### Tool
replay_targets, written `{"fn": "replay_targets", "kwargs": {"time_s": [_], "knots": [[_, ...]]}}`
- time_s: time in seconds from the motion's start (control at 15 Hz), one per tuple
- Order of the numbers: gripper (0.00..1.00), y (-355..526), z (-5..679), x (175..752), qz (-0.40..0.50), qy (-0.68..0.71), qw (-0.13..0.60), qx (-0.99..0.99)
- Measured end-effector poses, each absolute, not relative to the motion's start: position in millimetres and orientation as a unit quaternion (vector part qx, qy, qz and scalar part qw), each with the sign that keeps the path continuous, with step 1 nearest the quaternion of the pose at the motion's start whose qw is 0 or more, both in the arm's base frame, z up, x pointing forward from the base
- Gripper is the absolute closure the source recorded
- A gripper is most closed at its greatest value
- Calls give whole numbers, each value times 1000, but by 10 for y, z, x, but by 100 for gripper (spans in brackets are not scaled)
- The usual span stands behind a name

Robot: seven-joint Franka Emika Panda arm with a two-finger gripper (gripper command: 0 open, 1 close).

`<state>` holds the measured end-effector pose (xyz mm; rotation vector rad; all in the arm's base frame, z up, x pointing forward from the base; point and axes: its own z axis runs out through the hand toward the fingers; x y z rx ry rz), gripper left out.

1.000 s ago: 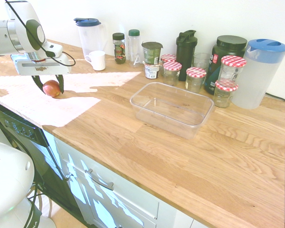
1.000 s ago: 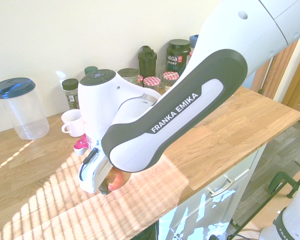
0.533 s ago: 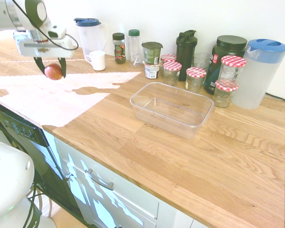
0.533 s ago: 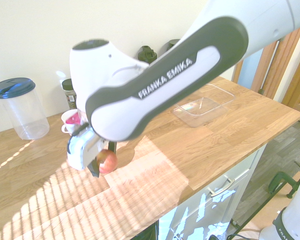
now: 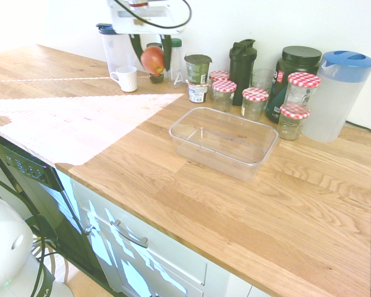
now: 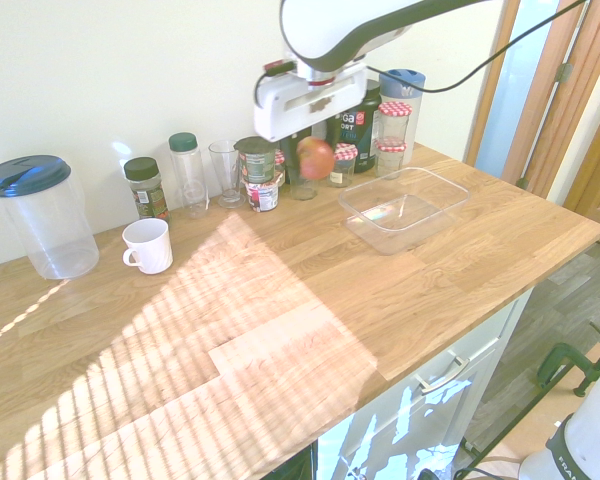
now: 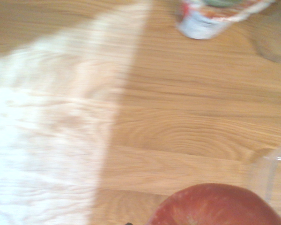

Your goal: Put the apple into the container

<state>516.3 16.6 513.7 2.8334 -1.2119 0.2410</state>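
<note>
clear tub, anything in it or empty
Empty: only countertop shows through the clear tub, and the apple hangs outside it in the gripper.

Red apple [image 5: 153,60] hangs near clear, shallow container [image 5: 223,143].

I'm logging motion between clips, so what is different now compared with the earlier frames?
The claw has carried the apple up off the sunlit part of the counter and across toward the clear container. It already had the apple between its fingers in the earlier frames and has not let go. The container, the white mug and the lidded jars stayed put.
</note>
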Motion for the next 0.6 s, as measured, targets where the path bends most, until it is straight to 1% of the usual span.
{"fn": "replay_targets", "kwargs": {"time_s": [0.27,0.4,0.6], "knots": [[100,-854,4688,4998,53,-438,24,897],[100,-1147,4421,4866,49,-448,17,893],[100,-1363,3974,4732,42,-455,-15,889]]}}
